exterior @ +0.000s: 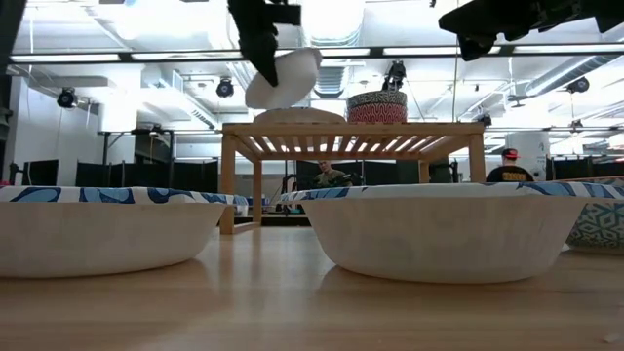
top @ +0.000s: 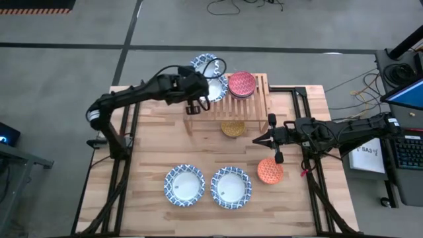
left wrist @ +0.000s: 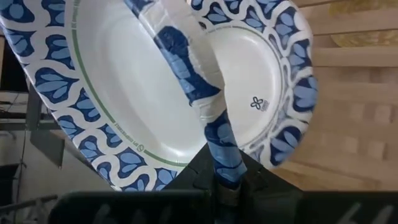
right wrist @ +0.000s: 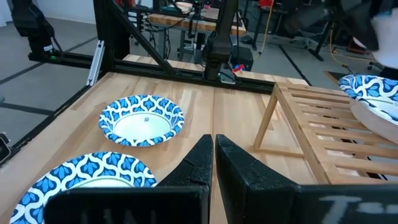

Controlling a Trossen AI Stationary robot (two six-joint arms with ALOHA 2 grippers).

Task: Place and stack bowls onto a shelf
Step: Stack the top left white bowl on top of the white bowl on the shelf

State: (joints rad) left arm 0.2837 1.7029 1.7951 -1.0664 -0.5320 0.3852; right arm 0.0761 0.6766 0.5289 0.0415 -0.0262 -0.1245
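Observation:
The wooden shelf [top: 231,102] stands at the table's far middle. A pink-red bowl [top: 241,84] rests on its slats, and a blue-and-white bowl [exterior: 297,116] sits on its left end. Just above that bowl my left gripper [left wrist: 227,183] is shut on another blue-and-white bowl [exterior: 283,78]. A mustard bowl [top: 232,127] lies on the table at the shelf's near edge. An orange bowl [top: 269,170] lies right of centre. Two blue-and-white bowls [top: 184,184] [top: 230,187] rest near the front edge. My right gripper [top: 258,140] hovers shut and empty above the table, right of the shelf. My left gripper pinches the held bowl's patterned rim [left wrist: 225,163] between its two fingers. The fingers slant down from the table's left. The bowl is lifted clear and tilted, hanging over the shelf's left end above the bowl that rests there.
Bare planks lie between the shelf and the two front bowls. Black frame rails [top: 125,132] run along both table sides. In the low view two people [exterior: 331,175] [exterior: 507,168] show in the room beyond the shelf. A keyboard and papers [top: 410,149] sit off the table's right.

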